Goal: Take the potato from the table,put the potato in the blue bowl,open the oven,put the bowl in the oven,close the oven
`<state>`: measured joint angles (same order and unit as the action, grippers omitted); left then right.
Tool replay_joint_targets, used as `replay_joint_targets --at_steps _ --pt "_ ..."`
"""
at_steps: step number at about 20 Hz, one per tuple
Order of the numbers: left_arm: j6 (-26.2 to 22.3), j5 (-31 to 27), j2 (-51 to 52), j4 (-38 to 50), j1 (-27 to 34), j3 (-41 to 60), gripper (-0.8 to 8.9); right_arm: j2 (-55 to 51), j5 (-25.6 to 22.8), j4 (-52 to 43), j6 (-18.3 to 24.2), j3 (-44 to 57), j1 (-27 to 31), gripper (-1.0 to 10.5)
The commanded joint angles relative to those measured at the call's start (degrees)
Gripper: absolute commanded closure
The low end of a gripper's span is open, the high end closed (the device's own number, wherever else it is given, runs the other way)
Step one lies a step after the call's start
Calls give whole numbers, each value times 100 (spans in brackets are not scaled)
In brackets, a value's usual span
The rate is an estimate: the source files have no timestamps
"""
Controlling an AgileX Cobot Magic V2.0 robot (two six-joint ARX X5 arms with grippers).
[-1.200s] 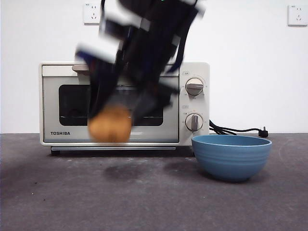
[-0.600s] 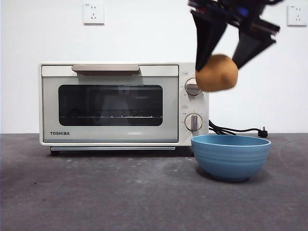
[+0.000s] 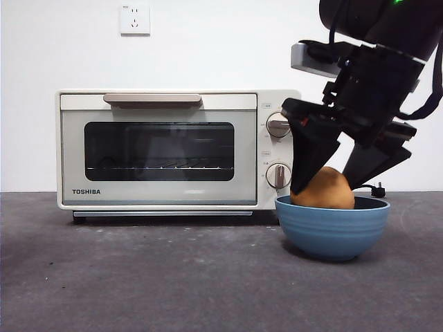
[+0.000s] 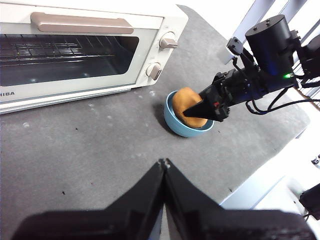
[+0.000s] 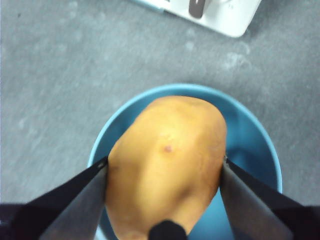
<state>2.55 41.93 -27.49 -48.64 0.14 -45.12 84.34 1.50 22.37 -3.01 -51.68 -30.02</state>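
Note:
The golden-brown potato is held partly inside the blue bowl, its top above the rim. My right gripper is shut on the potato, a jaw pressed against each side, reaching down into the bowl from above right. My left gripper hangs high over the table, shut with nothing held, away from the bowl. The cream Toshiba oven stands with its door closed, left of the bowl.
A black cord and plug lie behind the bowl by the oven's right side. The table's right edge runs close beyond the bowl. Wall sockets sit high on the white wall.
The right gripper carried the potato from in front of the oven up and right, then lowered it into the blue bowl. Oven and bowl have not moved.

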Motion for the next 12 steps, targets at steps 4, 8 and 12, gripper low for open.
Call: replay_joint_targets --at_steps 4,8,12 --pt "-114 7 13 -72 -17 -9 821 455 -9 -131 -59 96 7 926" --pt "-120 7 13 -70 -17 -9 821 437 -11 -138 -210 94 7 568" --pt "-129 4 13 -31 -17 -9 821 415 -13 -111 -208 94 7 461"
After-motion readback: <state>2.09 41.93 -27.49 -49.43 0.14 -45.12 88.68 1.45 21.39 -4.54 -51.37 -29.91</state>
